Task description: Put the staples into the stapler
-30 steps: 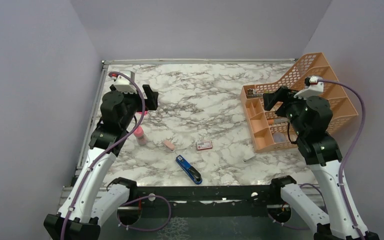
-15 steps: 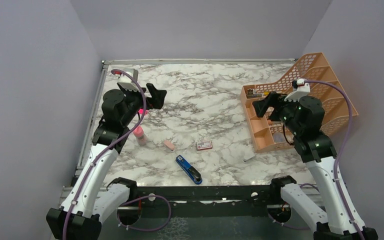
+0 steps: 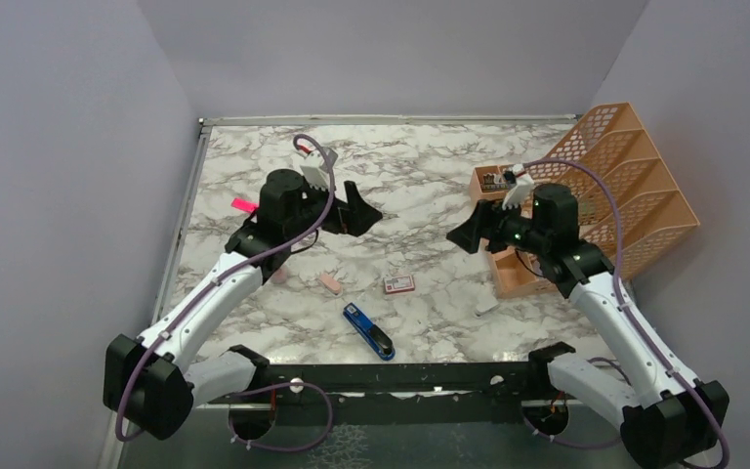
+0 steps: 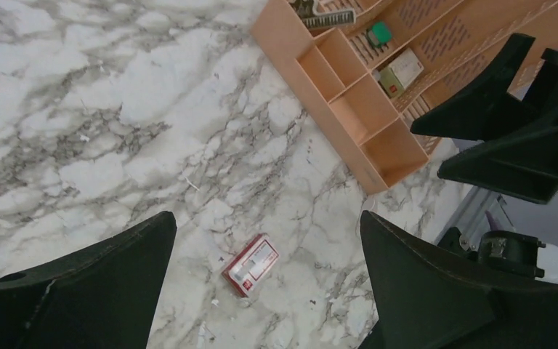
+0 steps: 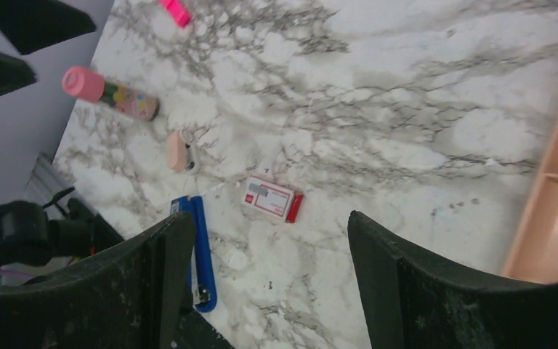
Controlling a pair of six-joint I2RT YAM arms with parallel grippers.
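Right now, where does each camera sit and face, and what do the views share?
Top external: above and behind the bases, looking down on the marble table; both whole arms show, left gripper and right gripper open.
Left wrist: on the left arm, facing down toward the orange organizer; its own fingers frame the bottom, right gripper at right.
Right wrist: facing down toward the blue stapler, pink eraser and pink marker; its own fingers below.
Shared: the red-and-white staple box appears in all three.
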